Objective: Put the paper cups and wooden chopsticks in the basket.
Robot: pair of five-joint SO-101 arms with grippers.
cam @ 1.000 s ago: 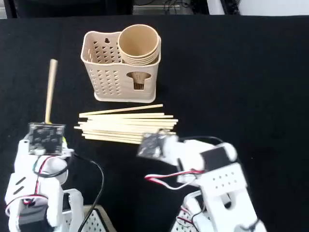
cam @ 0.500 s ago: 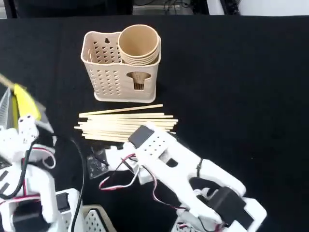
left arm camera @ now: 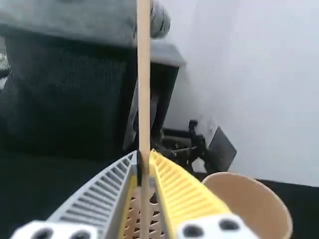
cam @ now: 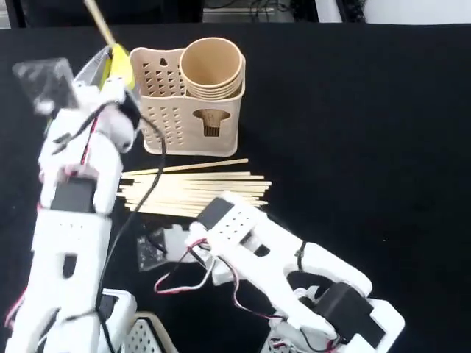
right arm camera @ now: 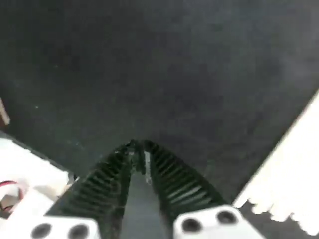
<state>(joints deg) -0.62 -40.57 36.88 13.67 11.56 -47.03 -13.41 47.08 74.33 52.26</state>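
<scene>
Left pincer (left arm camera: pixel 143 162) clamps one chopstick (left arm camera: pixel 143 74) by the basket (cam: pixel 158 110); cups (cam: pixel 212 66) are already inside. I judge the pile (cam: pixel 195 190) on the counter (cam: pixel 368 147) is left to do; right pincer (right arm camera: pixel 137 149) is closed, empty.

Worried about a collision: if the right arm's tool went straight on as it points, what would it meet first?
Probably the bare black table: the right tool, shut, points at it, with the chopstick pile off to one side. Depth is unclear.
</scene>
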